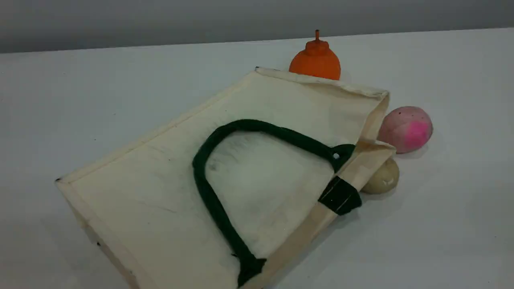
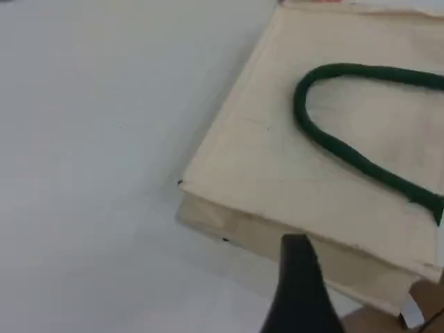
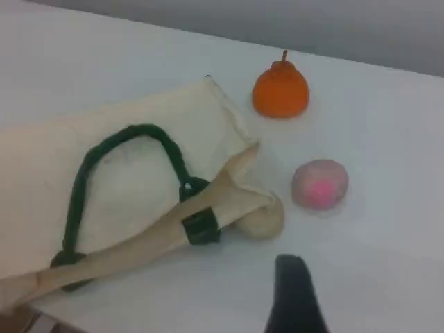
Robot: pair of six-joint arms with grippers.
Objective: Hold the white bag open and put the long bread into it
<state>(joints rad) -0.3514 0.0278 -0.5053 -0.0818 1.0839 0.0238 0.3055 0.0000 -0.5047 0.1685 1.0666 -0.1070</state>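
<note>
The white bag [image 1: 168, 188] lies flat on the table, its mouth toward the right and a dark green handle [image 1: 209, 188] resting on its upper face. A pale beige rounded piece [image 1: 383, 178] pokes out from under the bag's mouth, mostly hidden; I cannot tell whether it is the long bread. No arm appears in the scene view. In the left wrist view a dark fingertip [image 2: 298, 277] hovers over the bag's bottom edge [image 2: 277, 236] with nothing in it. In the right wrist view a dark fingertip [image 3: 295, 291] hangs over bare table near the bag's mouth [image 3: 243, 187], holding nothing.
An orange round fruit with a stem [image 1: 316, 60] stands just behind the bag's far corner. A pink round bun [image 1: 405, 128] lies right of the bag's mouth, close to the beige piece. The white table [image 1: 441, 224] stretches to the right and front.
</note>
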